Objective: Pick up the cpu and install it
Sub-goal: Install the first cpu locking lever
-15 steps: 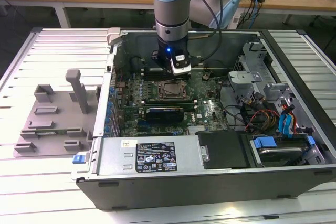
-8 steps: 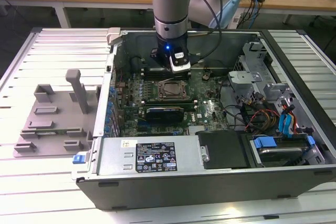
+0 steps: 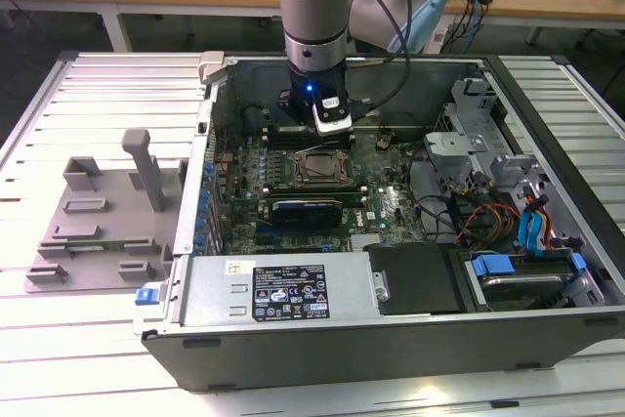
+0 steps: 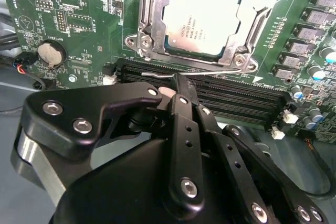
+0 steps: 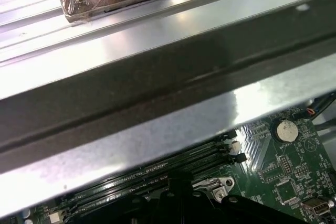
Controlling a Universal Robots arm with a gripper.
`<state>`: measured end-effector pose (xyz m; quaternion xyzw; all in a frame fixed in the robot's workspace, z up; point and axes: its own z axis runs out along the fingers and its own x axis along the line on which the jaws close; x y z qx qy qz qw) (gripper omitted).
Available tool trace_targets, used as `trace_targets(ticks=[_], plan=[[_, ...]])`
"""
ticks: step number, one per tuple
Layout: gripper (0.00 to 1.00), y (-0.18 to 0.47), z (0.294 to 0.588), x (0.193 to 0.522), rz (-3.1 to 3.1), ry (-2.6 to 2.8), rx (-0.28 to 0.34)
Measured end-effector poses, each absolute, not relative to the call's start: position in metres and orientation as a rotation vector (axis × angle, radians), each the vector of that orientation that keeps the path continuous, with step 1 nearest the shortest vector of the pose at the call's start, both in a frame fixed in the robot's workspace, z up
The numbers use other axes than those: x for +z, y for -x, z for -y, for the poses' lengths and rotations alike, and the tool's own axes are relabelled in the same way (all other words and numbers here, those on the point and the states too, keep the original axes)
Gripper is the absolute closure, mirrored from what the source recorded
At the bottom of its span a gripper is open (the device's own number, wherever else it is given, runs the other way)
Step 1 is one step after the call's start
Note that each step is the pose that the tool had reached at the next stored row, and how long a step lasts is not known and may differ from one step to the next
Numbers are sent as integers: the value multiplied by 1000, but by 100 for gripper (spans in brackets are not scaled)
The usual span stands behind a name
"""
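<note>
Fingers [image 4: 178, 85] together at socket lever, beside cpu [image 4: 202, 19] flat in socket.

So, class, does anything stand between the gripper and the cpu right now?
The cpu already lies in the socket, its top uncovered. Between it and the gripper run the edge of the socket's metal frame and a thin wire lever.

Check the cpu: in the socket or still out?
In. In the second wrist view the cpu lies flat inside the socket frame, silver top facing up. The gripper sits beside the socket, holding nothing visible.
</note>
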<state>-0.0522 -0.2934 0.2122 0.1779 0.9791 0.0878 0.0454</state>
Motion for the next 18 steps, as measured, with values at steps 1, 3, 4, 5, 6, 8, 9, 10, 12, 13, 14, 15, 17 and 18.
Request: trace_targets(ticks=[1, 3, 4, 5, 6, 8, 9, 10, 12, 13, 14, 15, 17, 18], plan=[[89, 52, 293, 211, -2990, -543, 268], [89, 52, 294, 210, -2990, -544, 268], [89, 52, 294, 209, -2990, -543, 267], [89, 52, 294, 208, -2990, -543, 267], [89, 52, 294, 208, -2990, -543, 266], [89, 50, 294, 207, -2990, -543, 266], [89, 49, 294, 207, -2990, -543, 266], [89, 49, 294, 206, -2990, -543, 266], [89, 48, 294, 206, -2990, -544, 266], [89, 48, 293, 206, -2990, -544, 266], [89, 48, 293, 206, -2990, -545, 266], [89, 48, 293, 206, -2989, -545, 266], [89, 48, 292, 206, -2989, -546, 266], [89, 48, 291, 206, -2989, -547, 266]])
